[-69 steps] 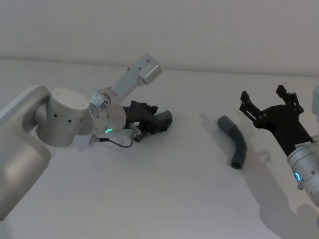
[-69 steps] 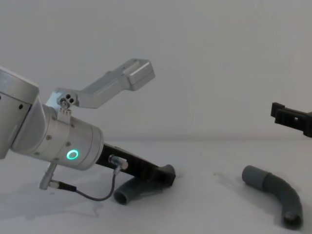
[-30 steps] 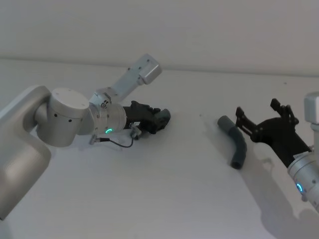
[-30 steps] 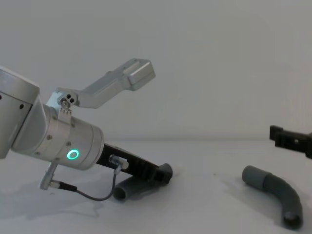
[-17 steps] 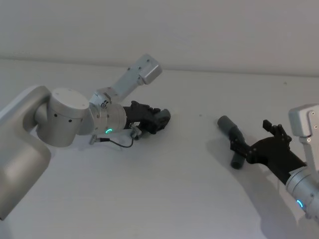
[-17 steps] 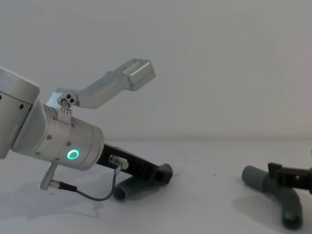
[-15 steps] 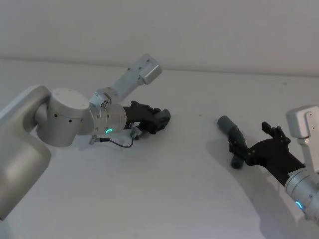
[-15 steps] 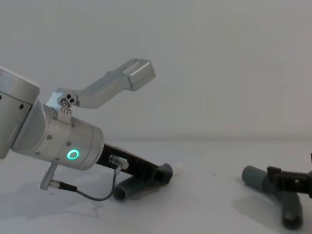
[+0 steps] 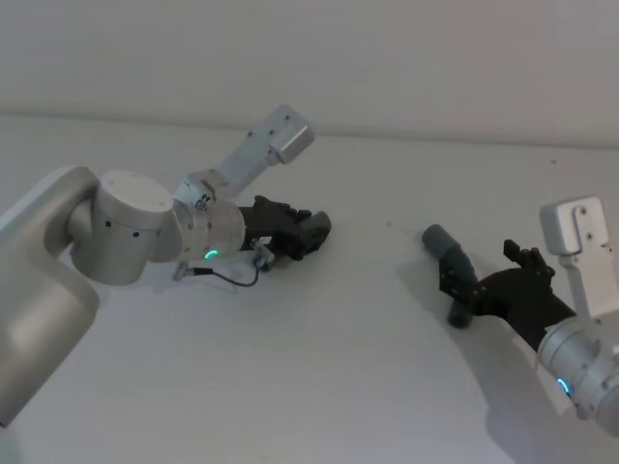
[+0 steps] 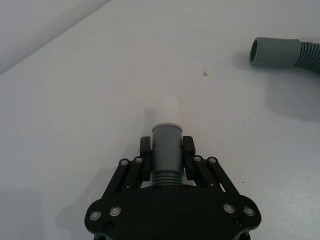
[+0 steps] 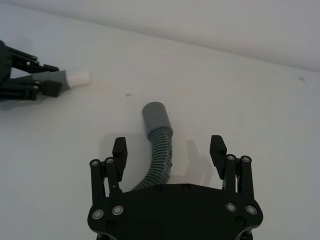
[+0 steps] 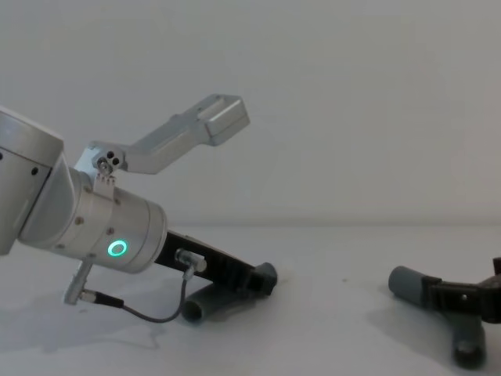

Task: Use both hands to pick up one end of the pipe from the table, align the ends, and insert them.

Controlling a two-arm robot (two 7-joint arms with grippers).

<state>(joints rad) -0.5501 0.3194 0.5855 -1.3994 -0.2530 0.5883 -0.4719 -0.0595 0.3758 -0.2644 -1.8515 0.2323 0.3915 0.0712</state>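
Left claw [image 10: 167, 151] clamped shut, right claw [image 11: 169, 149] spread wide, both arms reaching low

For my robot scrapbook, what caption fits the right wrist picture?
Open right gripper straddles a ribbed grey hose lying on the table.

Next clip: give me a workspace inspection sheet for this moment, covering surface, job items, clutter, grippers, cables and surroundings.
Surface: white table, matte and flat.
Job's things: white-tipped pipe piece held by the left gripper; socket pipe piece lying on the table, apart from it.
Clutter: one small dark speck.
Grippers: left gripper shut on the white-tipped pipe piece; right gripper open, its fingers either side of the socket pipe piece's ribbed part.
Cables: black cable looping from the left wrist.
Surroundings: plain pale wall.
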